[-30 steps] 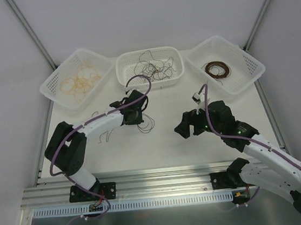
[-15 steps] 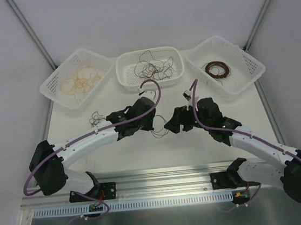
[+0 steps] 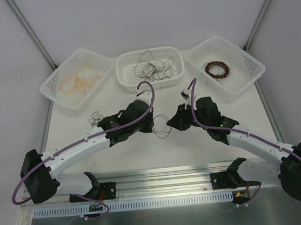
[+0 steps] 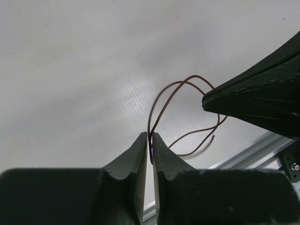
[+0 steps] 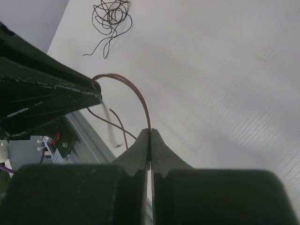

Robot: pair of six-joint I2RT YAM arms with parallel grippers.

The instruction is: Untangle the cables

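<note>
A thin dark brown cable (image 4: 161, 101) arcs between my two grippers above the middle of the table (image 3: 165, 129). My left gripper (image 4: 150, 136) is shut on one part of it, and the wire runs up out of the narrow slit between the jaws. My right gripper (image 5: 150, 131) is shut on the same brown cable (image 5: 136, 91). Seen from above, the left gripper (image 3: 155, 126) and right gripper (image 3: 170, 125) point at each other, with a clear gap between them. A small clump of black cables (image 3: 96, 118) lies on the table to the left.
Three white baskets stand along the far edge. The left basket (image 3: 50, 91) holds yellow-tan cables (image 3: 79, 80), the middle basket (image 3: 146, 52) tangled black cables (image 3: 151, 68), and the right basket (image 3: 254, 68) dark brown coils (image 3: 216, 69). A metal rail (image 3: 163, 172) runs along the near edge.
The left arm swung right and forward with the brown cable, leaving the black clump on the table. The right arm moved left to meet it and its jaws went from open to shut on the cable.
</note>
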